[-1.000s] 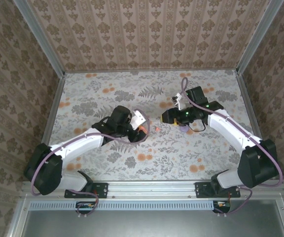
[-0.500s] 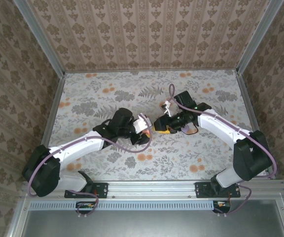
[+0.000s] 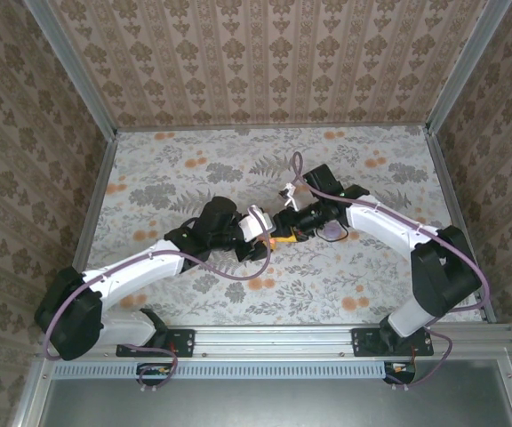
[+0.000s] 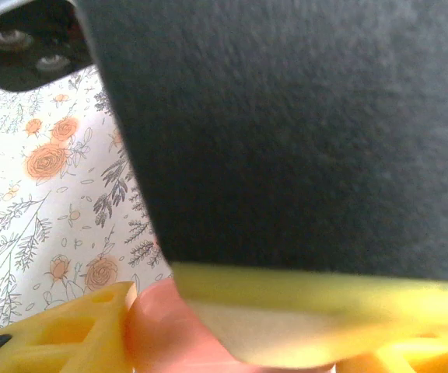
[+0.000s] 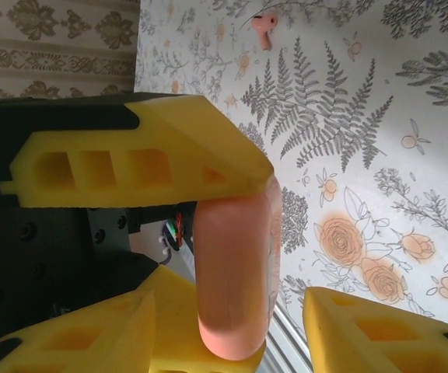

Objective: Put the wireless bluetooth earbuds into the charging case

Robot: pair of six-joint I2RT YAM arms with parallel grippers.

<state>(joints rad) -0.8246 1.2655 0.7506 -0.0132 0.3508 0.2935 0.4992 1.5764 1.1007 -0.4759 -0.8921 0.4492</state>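
A dark bulk (image 4: 286, 116) blocks our left wrist view, but we see the left claw (image 3: 268, 242) pinching the charging case (image 5: 232, 272), contents hidden, right claw (image 3: 284, 231) spread open near it, one earbud (image 5: 264, 29) on the tabletop (image 5: 379, 116).

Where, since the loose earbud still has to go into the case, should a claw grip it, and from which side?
Probably the earbud across its rounded head, straight down from above: it lies flat on the table with open surface on both sides, and the thin stem offers less to pinch.
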